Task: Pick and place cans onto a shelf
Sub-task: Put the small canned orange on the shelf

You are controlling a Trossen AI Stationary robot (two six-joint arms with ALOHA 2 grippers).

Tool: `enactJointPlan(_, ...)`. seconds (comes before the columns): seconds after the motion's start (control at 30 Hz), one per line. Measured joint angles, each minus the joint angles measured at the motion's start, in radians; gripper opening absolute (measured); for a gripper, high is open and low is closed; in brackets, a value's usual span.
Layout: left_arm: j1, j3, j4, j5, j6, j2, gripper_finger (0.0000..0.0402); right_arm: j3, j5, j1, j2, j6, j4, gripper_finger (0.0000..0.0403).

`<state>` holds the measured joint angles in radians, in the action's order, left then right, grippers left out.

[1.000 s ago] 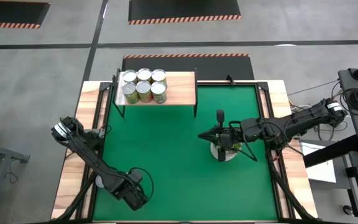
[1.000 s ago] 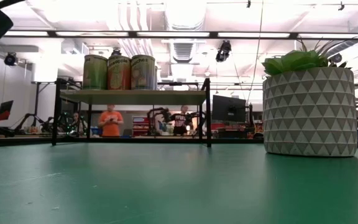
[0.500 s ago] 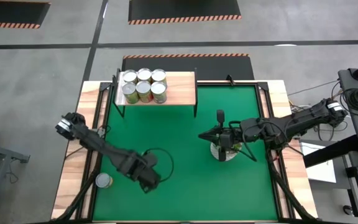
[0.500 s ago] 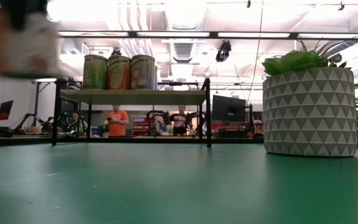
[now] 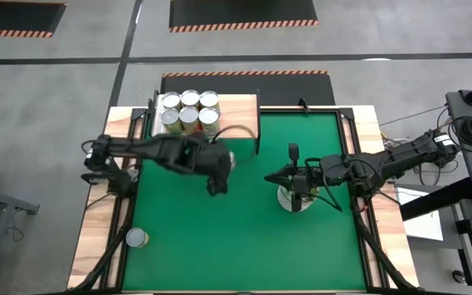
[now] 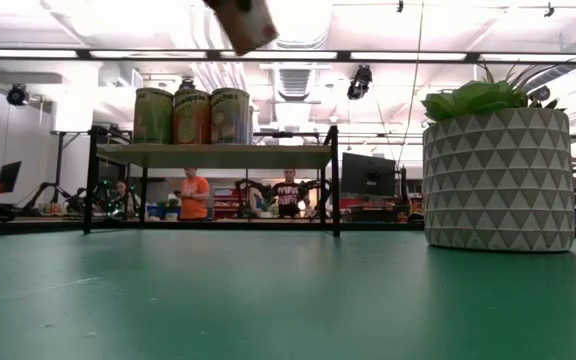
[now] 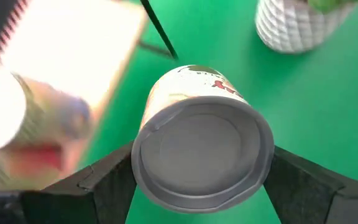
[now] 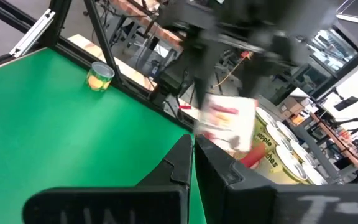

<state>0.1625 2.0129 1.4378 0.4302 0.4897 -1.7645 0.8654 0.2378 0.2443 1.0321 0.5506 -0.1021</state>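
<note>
My left gripper [image 5: 222, 161] is shut on a can [image 5: 229, 157] with a pale label and red marks, high above the green mat, near the shelf's near right corner. The can shows at the top of the low view [image 6: 243, 20] and fills the left wrist view [image 7: 204, 143]. Several cans [image 5: 189, 113] stand upright in a block on the left part of the light-wood shelf [image 5: 240, 115]. One more can [image 5: 137, 238] stands on the mat at the near left. My right gripper [image 5: 265, 178] is shut and empty, above the mat beside the plant pot. My left gripper pinches the can's round side wall [image 7: 143, 134] between its two fingers [image 7: 104, 183], one on each side. The can's silvery end [image 7: 201, 149] faces the wrist. The can is lifted clear of the mat and is tilted in the low view.
A white patterned pot with a green plant [image 6: 498, 180] stands on the mat's right part, under my right arm [image 5: 293, 201]. The shelf's right half is bare wood. People stand in the room beyond the table [image 6: 193, 193].
My left gripper has carried the can from the mat's near left part toward the far edge and to the right, up to the shelf's near right corner, rising as it went. The can on the mat's near left edge has come into sight as the arm left.
</note>
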Motion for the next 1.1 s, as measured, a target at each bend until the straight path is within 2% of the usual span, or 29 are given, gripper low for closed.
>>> enactJointPlan(0.27, -0.117, 0.166, -0.142, 0.034, -0.424, -0.091, 0.0287, 0.0, 0.0, 0.0, -0.004, 0.0, 0.024, 0.0009)
enactJointPlan(0.4, -0.177, 0.246, -0.171, 0.034, -0.529, -0.163, 0.0287, 0.0, 0.0, 0.0, -0.004, 0.0, 0.025, 0.0009)
enactJointPlan(0.63, -0.283, 0.337, -0.135, 0.034, -0.589, -0.285, 0.0287, 0.0, -0.001, 0.0, -0.004, 0.0, 0.048, 0.0009)
enactJointPlan(0.93, -0.414, 0.336, -0.086, 0.033, -0.589, -0.376, 0.0287, 0.0, 0.0, 0.0, -0.004, 0.0, 0.053, 0.0009)
enactJointPlan(1.1, -0.449, 0.335, -0.077, 0.032, -0.593, -0.403, 0.0289, 0.0, -0.001, 0.0, -0.004, 0.0, 0.054, 0.0009)
